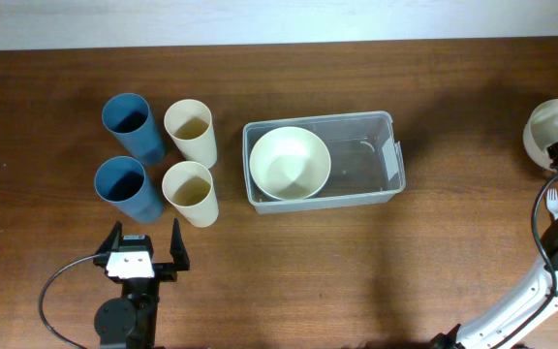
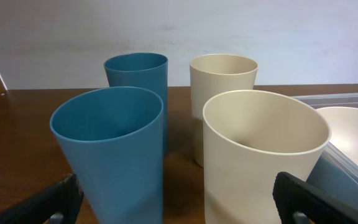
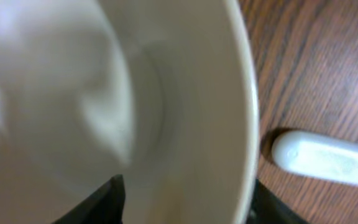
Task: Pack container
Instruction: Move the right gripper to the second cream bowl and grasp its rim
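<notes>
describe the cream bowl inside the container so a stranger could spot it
Start at the clear container mid-table, right of the four cups. The cream bowl fills its left end, away from the white label. The other cream bowl is outside it, at the right edge of the table.

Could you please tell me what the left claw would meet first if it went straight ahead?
The open left claw would likely meet the near blue cup and near cream cup together; its centre aims between them.
</notes>
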Controlling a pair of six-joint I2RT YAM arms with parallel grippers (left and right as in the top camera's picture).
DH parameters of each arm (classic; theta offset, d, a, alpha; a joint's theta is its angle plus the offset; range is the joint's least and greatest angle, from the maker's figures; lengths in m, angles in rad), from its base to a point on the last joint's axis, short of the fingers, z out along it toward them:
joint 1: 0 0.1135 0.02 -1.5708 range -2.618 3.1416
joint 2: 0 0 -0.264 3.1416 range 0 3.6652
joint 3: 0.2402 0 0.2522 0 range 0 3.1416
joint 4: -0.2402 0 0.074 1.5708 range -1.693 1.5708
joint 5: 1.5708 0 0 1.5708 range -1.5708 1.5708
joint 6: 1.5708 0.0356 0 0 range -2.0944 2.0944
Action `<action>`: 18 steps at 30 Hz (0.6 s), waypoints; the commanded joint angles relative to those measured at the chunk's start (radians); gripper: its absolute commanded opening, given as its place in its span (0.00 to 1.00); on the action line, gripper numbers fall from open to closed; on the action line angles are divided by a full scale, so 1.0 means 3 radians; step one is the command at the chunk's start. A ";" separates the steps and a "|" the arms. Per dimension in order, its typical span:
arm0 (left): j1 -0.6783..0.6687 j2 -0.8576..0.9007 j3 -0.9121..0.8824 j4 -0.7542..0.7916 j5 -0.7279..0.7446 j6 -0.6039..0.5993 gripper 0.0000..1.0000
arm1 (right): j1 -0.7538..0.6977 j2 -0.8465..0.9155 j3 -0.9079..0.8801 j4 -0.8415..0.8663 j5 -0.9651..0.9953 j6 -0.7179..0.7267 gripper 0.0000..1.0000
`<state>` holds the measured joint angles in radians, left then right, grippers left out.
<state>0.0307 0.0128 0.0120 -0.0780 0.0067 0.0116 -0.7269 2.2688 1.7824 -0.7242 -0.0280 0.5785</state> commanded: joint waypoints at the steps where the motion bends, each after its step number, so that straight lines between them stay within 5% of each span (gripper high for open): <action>1: 0.0019 -0.0019 -0.0011 -0.0017 -0.0011 0.0062 1.00 | 0.0000 0.0043 0.0011 0.0028 -0.0005 0.0022 0.36; 7: 0.0019 -0.0019 -0.0011 -0.0017 -0.0011 0.0062 1.00 | 0.0000 0.0046 0.0011 0.0024 0.0046 0.0023 0.23; 9: 0.0019 -0.0019 -0.0011 -0.0017 -0.0011 0.0062 1.00 | 0.0000 0.0046 0.0011 0.0011 0.0046 0.0022 0.04; 18: 0.0019 -0.0019 -0.0011 -0.0017 -0.0011 0.0062 1.00 | 0.0019 0.0046 0.0011 -0.0155 0.0045 0.0022 0.04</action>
<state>0.0307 0.0128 0.0120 -0.0780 0.0067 0.0116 -0.7265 2.2696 1.7824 -0.7555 -0.0242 0.5877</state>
